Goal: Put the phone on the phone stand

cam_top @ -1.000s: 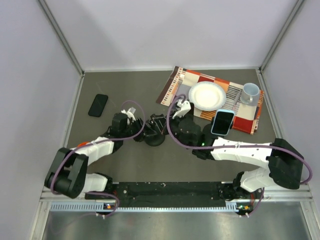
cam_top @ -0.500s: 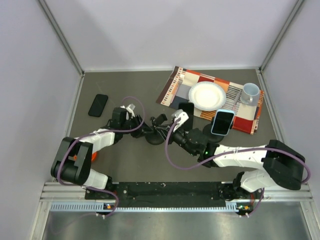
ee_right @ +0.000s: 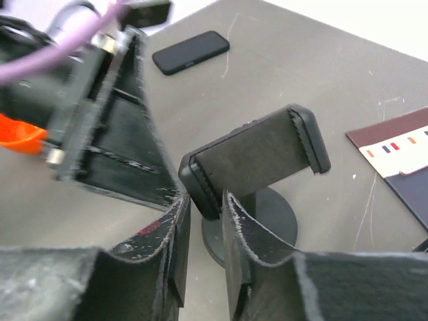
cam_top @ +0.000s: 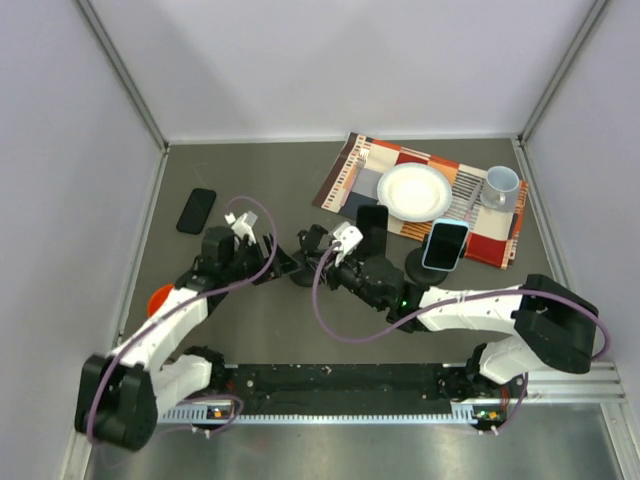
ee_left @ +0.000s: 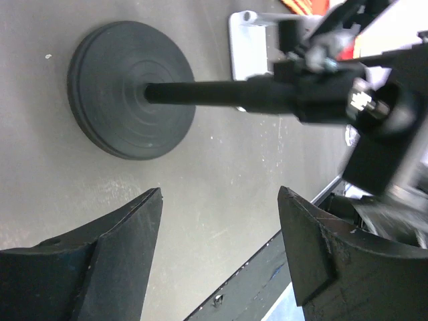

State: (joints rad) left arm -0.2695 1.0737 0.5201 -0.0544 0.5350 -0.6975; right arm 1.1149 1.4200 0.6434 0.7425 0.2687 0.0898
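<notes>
The black phone (cam_top: 196, 210) lies flat at the far left of the table and also shows in the right wrist view (ee_right: 191, 52). A black pole stand with a round base (cam_top: 303, 278) stands mid-table. My right gripper (cam_top: 312, 243) is slightly open at one end of its clamp head (ee_right: 257, 157). My left gripper (ee_left: 220, 192) is open and empty, well above the table beside the stand (ee_left: 130, 87). The white plastic piece with a raised rim (ee_left: 253, 43) past the pole is part of my right gripper.
A patterned placemat (cam_top: 345, 170) at the back right bears a white plate (cam_top: 414, 191) and a mug (cam_top: 500, 185). A pale-rimmed phone (cam_top: 445, 245) stands propped at its front edge, a dark rectangle (cam_top: 372, 218) beside it. An orange object (cam_top: 160, 297) lies left.
My left arm has moved slightly left and up, still beside the pole stand. My right wrist has swung left and down beside the clamp head, uncovering more of the dark rectangle on the mat.
</notes>
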